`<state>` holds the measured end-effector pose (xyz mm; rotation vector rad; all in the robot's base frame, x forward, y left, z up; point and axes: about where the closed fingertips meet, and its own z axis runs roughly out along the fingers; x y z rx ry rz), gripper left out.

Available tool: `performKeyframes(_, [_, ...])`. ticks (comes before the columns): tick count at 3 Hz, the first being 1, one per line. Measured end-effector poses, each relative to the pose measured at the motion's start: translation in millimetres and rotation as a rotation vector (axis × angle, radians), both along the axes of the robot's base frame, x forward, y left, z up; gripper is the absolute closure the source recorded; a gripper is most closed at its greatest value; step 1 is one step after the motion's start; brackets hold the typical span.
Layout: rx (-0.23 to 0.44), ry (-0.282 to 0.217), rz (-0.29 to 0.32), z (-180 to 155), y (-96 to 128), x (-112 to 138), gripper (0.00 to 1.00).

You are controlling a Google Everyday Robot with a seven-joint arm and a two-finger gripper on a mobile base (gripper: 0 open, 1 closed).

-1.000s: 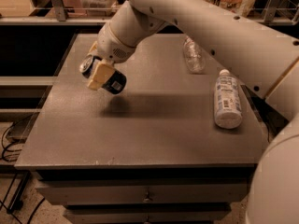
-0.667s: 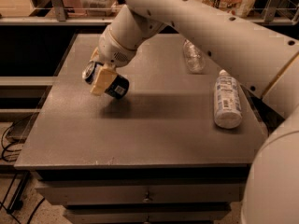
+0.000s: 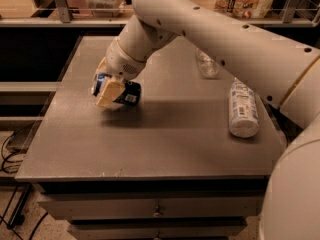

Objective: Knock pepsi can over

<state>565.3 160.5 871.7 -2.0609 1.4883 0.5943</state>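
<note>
The pepsi can (image 3: 129, 94) is dark blue with a white label patch. It lies tilted almost on its side, low over the left part of the grey table (image 3: 150, 144). My gripper (image 3: 112, 91) is opening to let go of it. One tan finger pad (image 3: 110, 92) covers the can's near side, and a bit of blue shows past it on the left. The can's top shows at the left, past the finger pad. I cannot tell whether the can touches the table.
A white-labelled clear bottle (image 3: 243, 109) lies on the table's right side. A small clear bottle (image 3: 206, 64) lies behind it. My arm spans the table's upper right. A shelf (image 3: 75, 19) with boxes runs along the back. Drawers (image 3: 155, 209) sit below, cables (image 3: 12, 149) at left.
My gripper has moved down and slightly right toward the table with the can in it, and the can has tipped further onto its side.
</note>
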Motion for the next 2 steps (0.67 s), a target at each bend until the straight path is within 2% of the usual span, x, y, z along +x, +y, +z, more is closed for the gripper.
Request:
performKeyframes(1, [-0.001,0.001,0.004,-0.8,1.8,-1.0,0.0])
performKeyframes(2, [-0.001,0.001,0.004,-0.8,1.8,-1.0,0.0])
